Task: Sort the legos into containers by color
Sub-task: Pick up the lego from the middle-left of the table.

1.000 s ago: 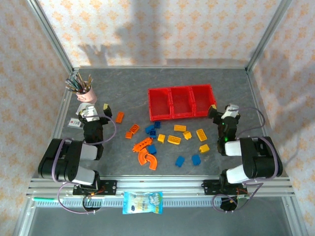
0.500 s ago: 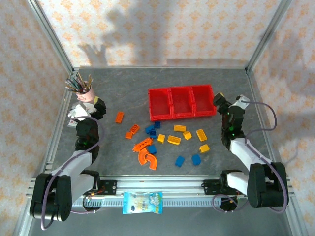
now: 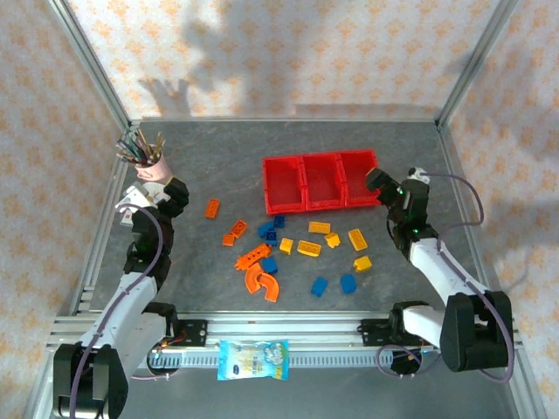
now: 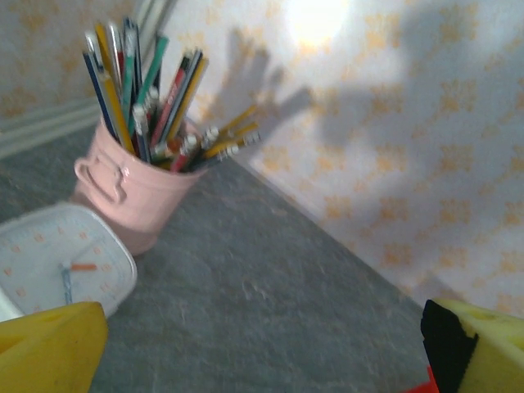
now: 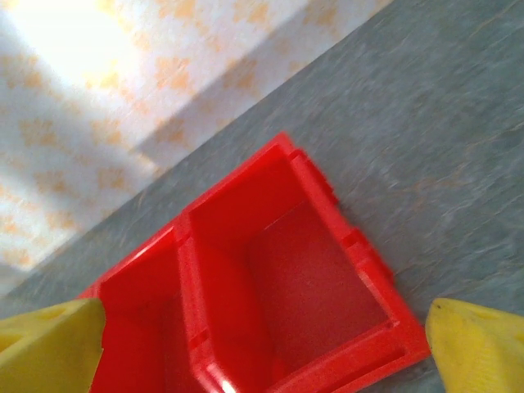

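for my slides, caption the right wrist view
Open right pincer looking down into the empty red containers on the grey table

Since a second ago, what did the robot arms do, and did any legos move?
Both arms raised their grippers and tilted them up: the left gripper toward the pink pencil cup, the right gripper toward the right end of the red containers. Both are open, holding nothing. The legos, containers and cup stayed put.
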`<action>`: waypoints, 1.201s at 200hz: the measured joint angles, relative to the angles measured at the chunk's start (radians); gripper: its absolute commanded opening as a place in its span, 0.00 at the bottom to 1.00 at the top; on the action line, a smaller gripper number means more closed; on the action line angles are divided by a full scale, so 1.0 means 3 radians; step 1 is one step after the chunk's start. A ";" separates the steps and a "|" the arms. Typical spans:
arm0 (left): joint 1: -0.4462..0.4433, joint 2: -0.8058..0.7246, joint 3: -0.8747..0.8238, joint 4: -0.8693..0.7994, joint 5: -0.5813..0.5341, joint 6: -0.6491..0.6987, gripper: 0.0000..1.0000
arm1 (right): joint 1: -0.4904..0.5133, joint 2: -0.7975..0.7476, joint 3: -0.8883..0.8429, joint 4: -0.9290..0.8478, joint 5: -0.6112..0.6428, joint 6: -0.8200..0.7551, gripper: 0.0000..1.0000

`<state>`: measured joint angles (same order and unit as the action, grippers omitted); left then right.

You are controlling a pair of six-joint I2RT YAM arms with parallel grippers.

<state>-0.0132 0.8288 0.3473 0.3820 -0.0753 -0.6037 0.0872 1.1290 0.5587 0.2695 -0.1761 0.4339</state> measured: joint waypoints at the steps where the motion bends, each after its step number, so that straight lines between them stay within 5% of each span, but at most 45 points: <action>1: 0.0000 0.0000 0.0004 -0.0010 0.0006 0.0000 0.99 | 0.0008 0.0003 0.0004 -0.0006 -0.0005 -0.0004 1.00; 72: -0.0692 0.0652 0.0645 -0.1006 0.0306 -0.0084 0.99 | 0.0938 0.0198 0.0305 -0.0385 -0.0104 -0.0088 1.00; 129: -0.0851 0.1652 0.1336 -0.1670 0.0284 0.0150 0.98 | 0.1677 0.0504 0.0435 -0.0375 -0.0100 -0.0036 1.00; 240: -0.0870 0.3138 0.2187 -0.2302 -0.0200 0.0557 0.92 | 0.2153 0.0856 0.0768 -0.0375 -0.0020 -0.0064 1.00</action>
<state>-0.2741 1.7702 1.0035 -0.3084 -0.1352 -0.4366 0.7330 1.3857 0.7891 0.1570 -0.1822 0.4149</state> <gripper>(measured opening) 0.936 0.996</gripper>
